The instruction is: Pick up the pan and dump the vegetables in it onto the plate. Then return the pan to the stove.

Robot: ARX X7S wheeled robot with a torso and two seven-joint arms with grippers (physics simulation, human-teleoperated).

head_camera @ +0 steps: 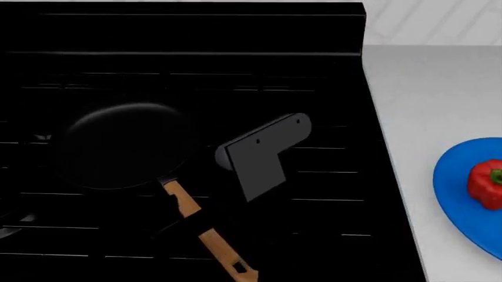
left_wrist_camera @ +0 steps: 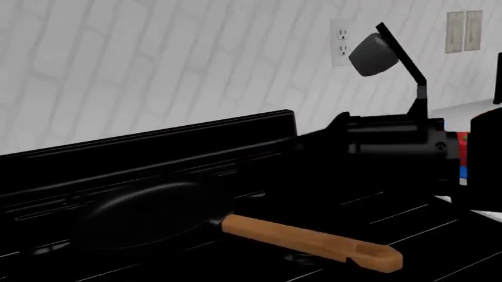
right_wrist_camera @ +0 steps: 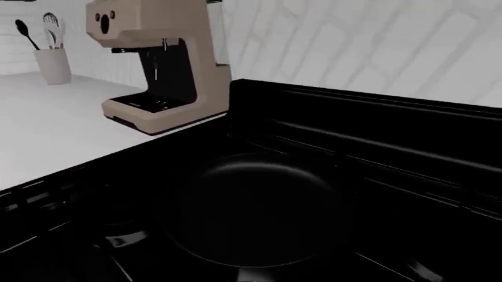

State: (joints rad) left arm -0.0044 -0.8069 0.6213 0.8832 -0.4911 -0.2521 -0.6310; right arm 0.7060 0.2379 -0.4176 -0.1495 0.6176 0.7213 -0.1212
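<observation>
The black pan (head_camera: pixel 121 147) sits empty on the stove (head_camera: pixel 235 59), its wooden handle (head_camera: pixel 220 247) pointing toward the front edge. The left wrist view shows the pan (left_wrist_camera: pixel 149 214) and its handle (left_wrist_camera: pixel 314 241); the right wrist view looks down into the pan (right_wrist_camera: pixel 259 211). The red pepper (head_camera: pixel 486 183) lies on the blue plate (head_camera: pixel 459 194) on the counter to the right. My right arm's grey wrist bracket (head_camera: pixel 263 150) hovers beside the handle. Its black gripper (head_camera: pixel 196 221) blends into the stove, so its jaws are unreadable. My left gripper does not show.
A white counter (head_camera: pixel 424 94) runs along the stove's right side. On the counter left of the stove stand a beige coffee machine (right_wrist_camera: pixel 161 64) and a utensil holder (right_wrist_camera: pixel 53 61). The stove's raised back panel (head_camera: pixel 196 26) meets a white tiled wall.
</observation>
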